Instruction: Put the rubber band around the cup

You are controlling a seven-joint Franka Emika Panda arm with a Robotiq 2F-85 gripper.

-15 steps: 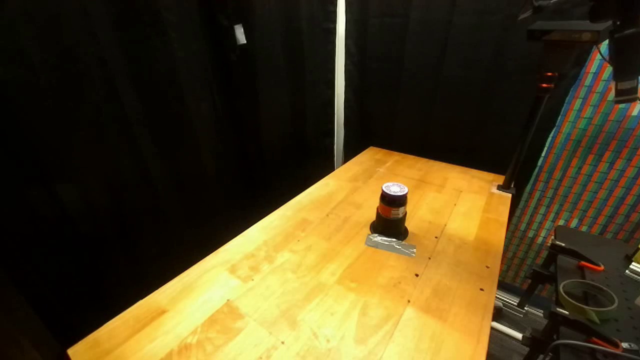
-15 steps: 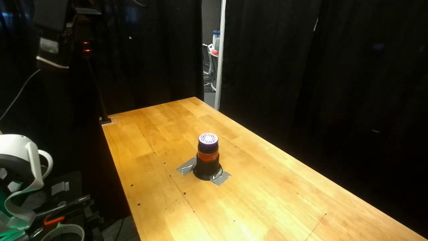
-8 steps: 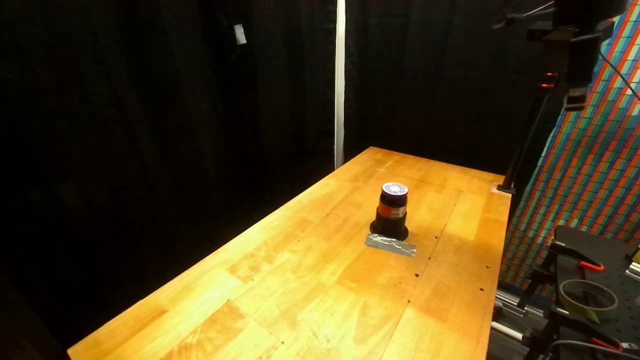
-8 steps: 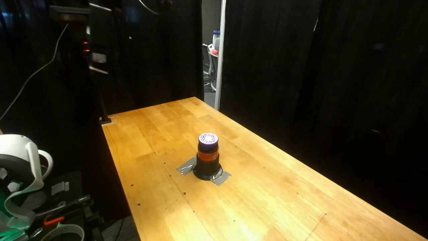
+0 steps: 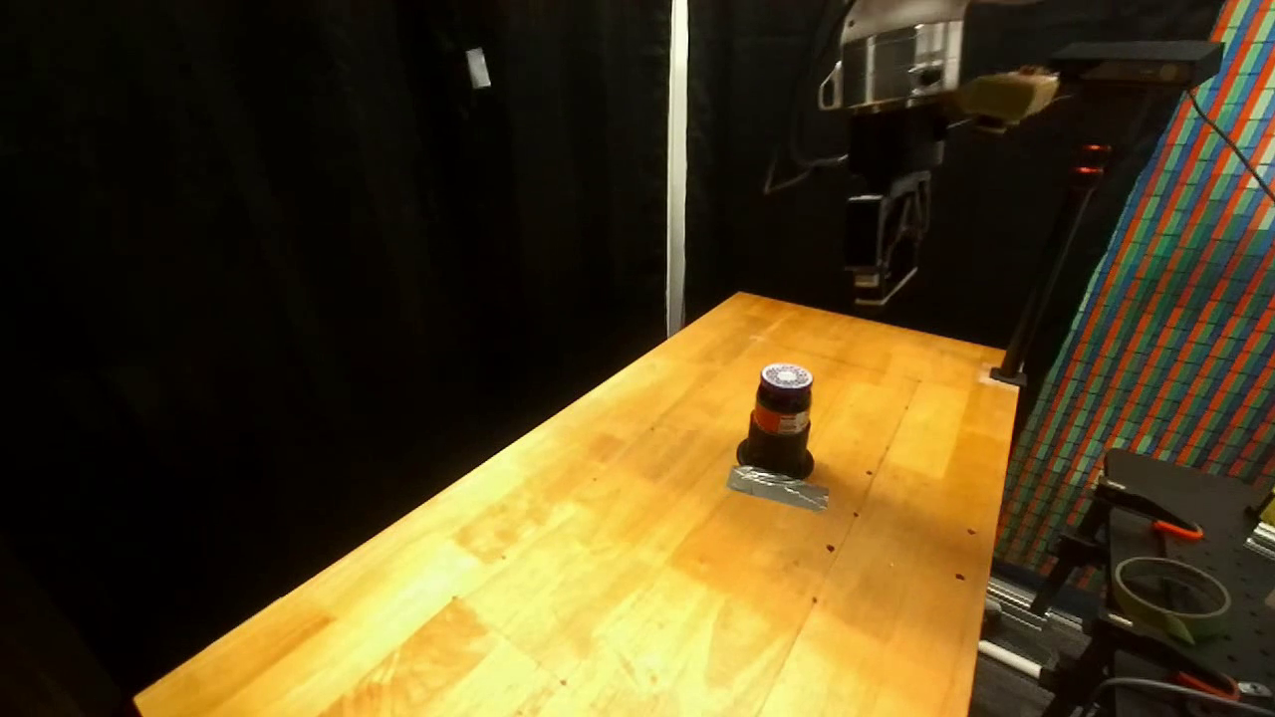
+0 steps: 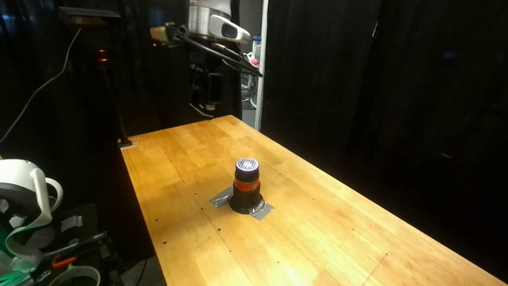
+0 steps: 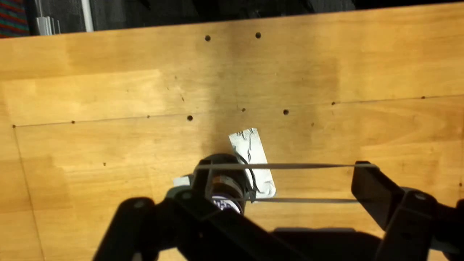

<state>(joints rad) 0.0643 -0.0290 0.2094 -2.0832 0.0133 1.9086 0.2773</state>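
Note:
The cup [image 5: 782, 422] stands upright on the wooden table in both exterior views [image 6: 247, 186], dark with an orange-red band and a pale patterned top. Its lower part sits in a black base. My gripper [image 5: 887, 284] hangs above the table, higher than the cup and apart from it; it also shows in an exterior view [image 6: 204, 109]. In the wrist view my gripper [image 7: 285, 181] is wide open. The rubber band [image 7: 290, 166] is stretched around both fingers in two strands. The cup [image 7: 228, 185] lies below the left finger, partly hidden by it.
Silver tape [image 5: 779, 488] holds the base to the wooden table [image 5: 598, 558]. A black post [image 5: 1036, 279] stands at the table's corner. A side cart [image 5: 1165, 498] with a tape roll [image 5: 1171, 597] is beside the table. Black curtains [image 6: 397, 99] hang behind.
The arm and gripper have swung in over the table and come lower, moving left in an exterior view and right in an exterior view. The cup has not moved.

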